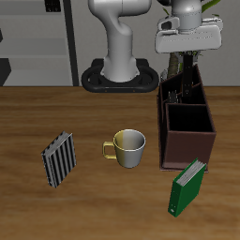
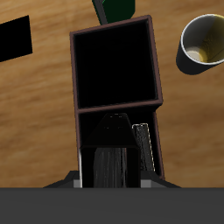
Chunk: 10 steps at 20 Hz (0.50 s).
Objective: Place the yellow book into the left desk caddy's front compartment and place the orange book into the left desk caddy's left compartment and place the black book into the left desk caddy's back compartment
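Above the caddy's rear end: the tool (image 1: 187, 58) hangs over the left desk caddy (image 1: 186, 127), its fingers reaching down to the back sections.
Tool state: clenched on a slim dark book, apparently the black book (image 2: 112, 162), held upright between the fingers.
Black book: partly inside a narrow rear section of the caddy; how deep it sits cannot be told.
Neighbouring rear slot: a pale-edged book (image 2: 141, 144) stands upright just beside the held one; which book it is cannot be told.
Front compartment (image 2: 116, 68): large, square, dark inside; contents not discernible.
Beside the caddy: a mug (image 1: 127, 147) on the table (image 1: 37, 202), near but apart.
At the caddy's front end: a green book (image 1: 187, 187), tilted, just beside the wall.
Beyond the mug: a black-and-white striped book (image 1: 59, 158), well apart from the caddy.
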### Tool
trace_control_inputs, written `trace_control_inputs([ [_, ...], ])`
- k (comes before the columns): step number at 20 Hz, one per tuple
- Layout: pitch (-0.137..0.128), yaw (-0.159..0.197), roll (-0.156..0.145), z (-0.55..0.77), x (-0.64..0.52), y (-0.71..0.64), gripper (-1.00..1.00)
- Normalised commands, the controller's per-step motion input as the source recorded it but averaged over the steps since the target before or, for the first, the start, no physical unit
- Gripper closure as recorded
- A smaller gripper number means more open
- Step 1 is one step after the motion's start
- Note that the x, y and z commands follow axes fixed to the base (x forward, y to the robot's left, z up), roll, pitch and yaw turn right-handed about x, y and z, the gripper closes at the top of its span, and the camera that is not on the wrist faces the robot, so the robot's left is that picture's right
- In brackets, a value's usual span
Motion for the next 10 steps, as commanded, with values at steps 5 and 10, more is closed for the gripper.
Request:
trace_control_inputs([
  [5,0.018,-0.011,0.027,-0.05,-0.01,0.15,1.0],
  [10,0.021,-0.011,0.027,-0.02,0.04,0.07,1.0],
])
